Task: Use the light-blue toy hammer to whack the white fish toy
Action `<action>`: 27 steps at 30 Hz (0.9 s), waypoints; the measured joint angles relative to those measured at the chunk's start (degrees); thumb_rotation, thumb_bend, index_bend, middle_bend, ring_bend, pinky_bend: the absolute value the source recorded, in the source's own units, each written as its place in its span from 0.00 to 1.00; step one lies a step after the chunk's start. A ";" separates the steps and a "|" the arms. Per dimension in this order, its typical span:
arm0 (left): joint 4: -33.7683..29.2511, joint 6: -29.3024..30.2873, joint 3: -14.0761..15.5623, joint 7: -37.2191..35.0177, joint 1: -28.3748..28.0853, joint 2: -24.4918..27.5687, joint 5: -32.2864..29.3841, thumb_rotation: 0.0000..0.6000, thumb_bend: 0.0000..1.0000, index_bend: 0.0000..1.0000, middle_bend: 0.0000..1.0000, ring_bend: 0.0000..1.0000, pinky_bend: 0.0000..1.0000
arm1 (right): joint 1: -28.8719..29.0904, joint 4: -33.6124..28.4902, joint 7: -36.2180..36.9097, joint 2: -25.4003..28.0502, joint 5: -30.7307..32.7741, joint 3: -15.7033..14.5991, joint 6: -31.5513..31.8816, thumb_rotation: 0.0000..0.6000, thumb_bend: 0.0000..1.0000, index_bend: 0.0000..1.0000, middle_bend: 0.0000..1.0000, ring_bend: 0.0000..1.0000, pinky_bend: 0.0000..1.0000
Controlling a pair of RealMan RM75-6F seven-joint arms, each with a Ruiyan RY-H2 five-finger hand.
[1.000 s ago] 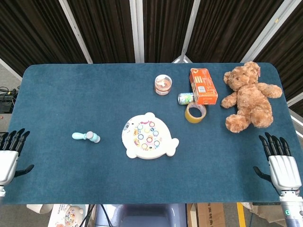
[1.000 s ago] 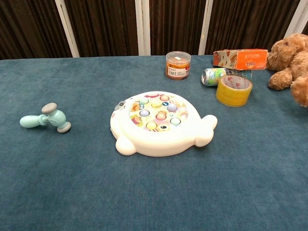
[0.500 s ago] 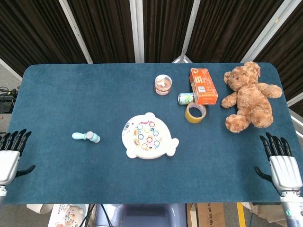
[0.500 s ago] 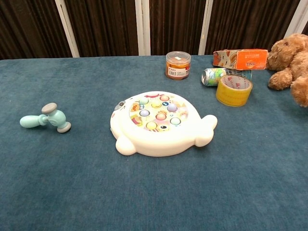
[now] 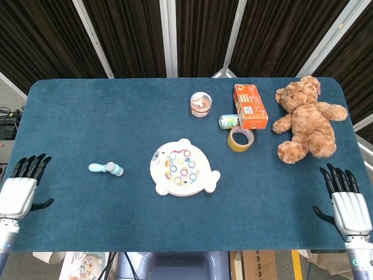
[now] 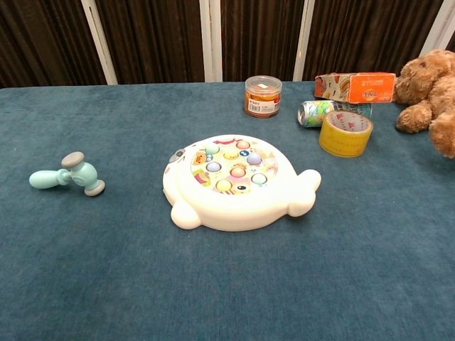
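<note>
The light-blue toy hammer [image 5: 106, 169] [image 6: 68, 175] lies on its side on the blue table, left of centre, handle pointing left. The white fish toy [image 5: 183, 168] [image 6: 235, 182], with coloured buttons on top, sits flat at the table's middle. In the head view my left hand [image 5: 22, 186] hovers at the near left edge, fingers straight and apart, holding nothing, well left of the hammer. My right hand [image 5: 347, 201] is at the near right edge, fingers also spread and empty. Neither hand shows in the chest view.
Behind the fish stand a clear round jar [image 5: 200, 104], an orange box [image 5: 250, 106], a lying can [image 5: 229, 121] and a yellow tape roll [image 5: 240, 139]. A brown teddy bear [image 5: 306, 118] sits at the far right. Dark curtains hang behind the table.
My left hand has shifted right and slightly forward over the table's near left edge. The right hand, hammer and fish toy have stayed put.
</note>
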 measured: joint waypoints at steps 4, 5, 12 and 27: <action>-1.56 -3.36 -1.55 3.40 -2.73 -0.65 -2.75 1.00 0.14 0.29 0.04 0.00 0.10 | 0.10 -0.06 0.25 0.01 0.32 0.06 -0.34 1.00 0.23 0.00 0.00 0.00 0.00; -1.77 -4.14 -1.88 4.25 -3.35 -0.94 -3.61 1.00 0.15 0.30 0.05 0.00 0.10 | 0.14 -0.07 0.31 0.02 0.42 0.08 -0.46 1.00 0.23 0.00 0.00 0.00 0.00; -1.63 -9.66 -4.28 11.67 -8.71 -5.86 -11.22 1.00 0.23 0.35 0.10 0.00 0.10 | 0.12 -0.24 0.69 0.22 0.37 0.00 -0.50 1.00 0.23 0.00 0.00 0.00 0.00; 4.22 -13.11 -7.00 22.60 -16.93 -16.17 -22.29 1.00 0.33 0.41 0.12 0.00 0.10 | 0.15 -0.56 1.88 0.72 1.20 0.11 -1.17 1.00 0.23 0.00 0.00 0.00 0.00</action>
